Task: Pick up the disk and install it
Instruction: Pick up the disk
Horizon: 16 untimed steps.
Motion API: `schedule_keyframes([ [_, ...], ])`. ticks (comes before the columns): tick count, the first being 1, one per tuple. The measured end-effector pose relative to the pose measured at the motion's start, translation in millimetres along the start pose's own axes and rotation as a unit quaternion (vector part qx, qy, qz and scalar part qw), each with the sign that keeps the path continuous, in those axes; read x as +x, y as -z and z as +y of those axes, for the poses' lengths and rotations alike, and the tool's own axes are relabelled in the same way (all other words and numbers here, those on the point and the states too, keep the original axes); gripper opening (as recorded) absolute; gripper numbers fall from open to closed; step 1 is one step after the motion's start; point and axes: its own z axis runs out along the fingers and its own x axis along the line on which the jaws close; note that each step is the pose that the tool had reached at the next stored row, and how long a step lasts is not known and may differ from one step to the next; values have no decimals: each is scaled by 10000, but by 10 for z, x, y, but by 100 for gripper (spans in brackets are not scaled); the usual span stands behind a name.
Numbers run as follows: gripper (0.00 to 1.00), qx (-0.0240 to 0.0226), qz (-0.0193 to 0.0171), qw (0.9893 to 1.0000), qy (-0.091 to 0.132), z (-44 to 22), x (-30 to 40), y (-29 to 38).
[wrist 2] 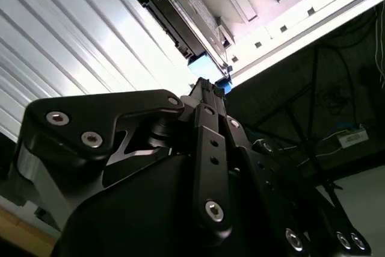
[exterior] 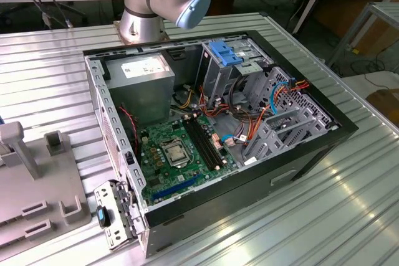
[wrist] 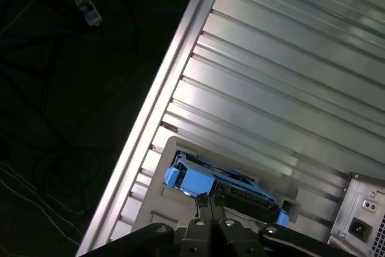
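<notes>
A ribbed silver metal surface (exterior: pixel 324 216) carries an open black computer case (exterior: pixel 299 166) with a green motherboard (exterior: pixel 181 147) inside. Near the case, a flat grey plastic holder (wrist: pixel 155 197) keeps the blue-framed dark grey disk (wrist: pixel 210 180) standing on edge. The black gripper (wrist: pixel 209 201) hangs just over the disk, its jaws drawn together.

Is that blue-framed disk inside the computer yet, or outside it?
Outside. In the first wrist view the disk sits in a grey holder on the ribbed table.
</notes>
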Motion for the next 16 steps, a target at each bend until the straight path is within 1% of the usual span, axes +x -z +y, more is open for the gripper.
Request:
schedule_keyframes([
  [2,11,-5,9,9998,196,0,0,0],
  [3,11,-10,16,9993,373,0,0,0],
  [5,11,-13,22,9987,503,0,0,0],
  [6,11,-16,27,9981,612,0,0,0],
  [7,11,-20,34,9969,785,0,0,0],
  [9,11,-26,46,9945,1043,0,0,0],
  [10,11,-27,50,9937,1116,0,0,0],
  [13,11,-33,59,9909,1347,0,0,0],
  [14,11,-36,64,9895,1443,0,0,0],
  [15,11,-37,67,9884,1514,0,0,0],
  [16,11,-40,72,9866,1630,0,0,0],
])
